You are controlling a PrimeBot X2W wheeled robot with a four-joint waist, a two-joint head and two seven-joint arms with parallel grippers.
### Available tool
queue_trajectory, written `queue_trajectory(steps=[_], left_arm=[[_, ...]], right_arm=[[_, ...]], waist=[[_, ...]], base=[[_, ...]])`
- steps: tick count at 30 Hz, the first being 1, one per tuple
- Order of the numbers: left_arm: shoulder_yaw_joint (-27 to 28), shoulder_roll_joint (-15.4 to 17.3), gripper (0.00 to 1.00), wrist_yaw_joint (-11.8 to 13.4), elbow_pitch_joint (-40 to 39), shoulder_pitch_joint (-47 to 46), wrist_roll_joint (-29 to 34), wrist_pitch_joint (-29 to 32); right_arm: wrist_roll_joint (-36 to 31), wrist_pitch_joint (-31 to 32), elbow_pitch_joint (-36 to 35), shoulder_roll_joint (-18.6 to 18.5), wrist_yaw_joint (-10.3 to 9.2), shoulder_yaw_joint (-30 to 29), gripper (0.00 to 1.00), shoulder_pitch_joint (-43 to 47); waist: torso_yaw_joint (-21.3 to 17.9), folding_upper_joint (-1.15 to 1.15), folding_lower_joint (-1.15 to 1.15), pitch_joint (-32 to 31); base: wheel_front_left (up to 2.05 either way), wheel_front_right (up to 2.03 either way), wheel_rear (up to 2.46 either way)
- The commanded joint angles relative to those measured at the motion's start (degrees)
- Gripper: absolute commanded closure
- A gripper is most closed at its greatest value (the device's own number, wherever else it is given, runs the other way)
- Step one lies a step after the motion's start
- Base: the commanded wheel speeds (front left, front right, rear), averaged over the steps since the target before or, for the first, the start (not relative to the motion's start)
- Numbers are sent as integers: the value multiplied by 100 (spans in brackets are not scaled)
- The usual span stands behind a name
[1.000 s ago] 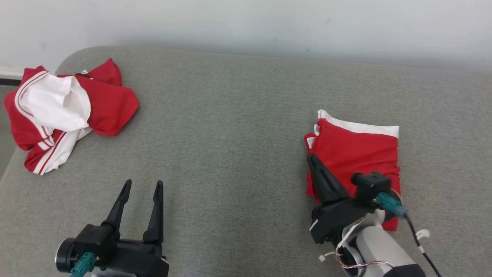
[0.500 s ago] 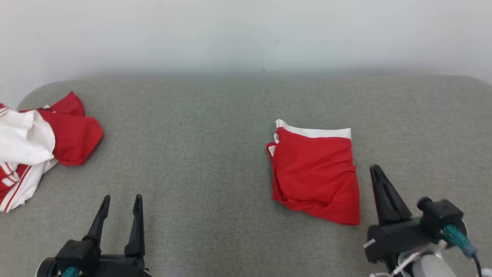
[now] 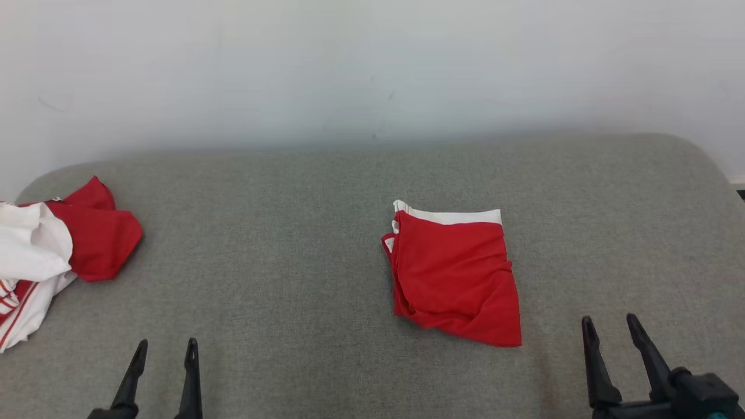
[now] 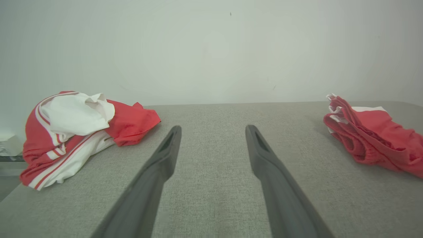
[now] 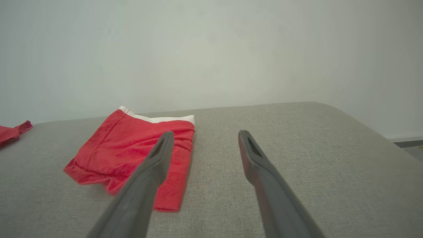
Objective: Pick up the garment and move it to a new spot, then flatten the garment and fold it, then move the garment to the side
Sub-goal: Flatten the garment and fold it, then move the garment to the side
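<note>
A folded red garment with a white band along its far edge lies flat on the grey padded table, right of centre. It also shows in the right wrist view and at the right of the left wrist view. My right gripper stands open at the lower right, apart from the garment and a little to its right, holding nothing. My left gripper is open at the lower left, well away from the garment, with bare table between its fingers.
A crumpled red and white garment lies at the table's far left edge. A pale wall rises behind the table. The table's rounded right corner is well away from my right gripper.
The head camera has tilted and turned, shifting the whole picture. My right gripper has come off the folded garment, drawn back to the lower right and now stands open. The left gripper has barely moved.
</note>
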Motion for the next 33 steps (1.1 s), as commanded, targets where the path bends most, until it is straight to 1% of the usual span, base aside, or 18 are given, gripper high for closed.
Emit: queue_trajectory(steps=[1, 9, 17, 23, 30, 31, 33], left_arm=[[38, 30, 0, 43, -56, 139, 82, -20], [84, -19, 0, 49, -98, 248, 92, -20], [25, -49, 0, 19, -113, 108, 125, -20], [-141, -98, 0, 2, -106, -87, 108, -20], [-333, -133, 0, -27, -25, -410, 56, -20], [-333, -133, 0, -27, -25, -410, 56, -20], [-393, -142, 0, -36, 10, -506, 38, -20]], right_arm=[[-43, -1, -52, 40, -12, -48, 0, 135], [-90, 33, -33, 90, -12, -171, 0, 322], [-100, 282, 294, -95, -12, -40, 0, -296], [-131, 526, 866, -239, -12, 27, 0, -1106], [-164, 691, 1947, -323, -12, 80, 0, -2046], [-164, 691, 1947, -323, -12, 80, 0, -2046], [-169, 719, 2313, -327, -12, 100, 0, -2292]], waist=[[25, 0, 1, -25], [121, 0, 1, -32], [266, 0, 1, 41], [528, 0, 1, 249], [844, 0, 1, 597], [844, 0, 1, 597], [921, 0, 1, 688]], base=[[0, 0, 0], [0, 0, 0], [0, 0, 0], [0, 0, 0], [0, 0, 0], [0, 0, 0], [0, 0, 0]])
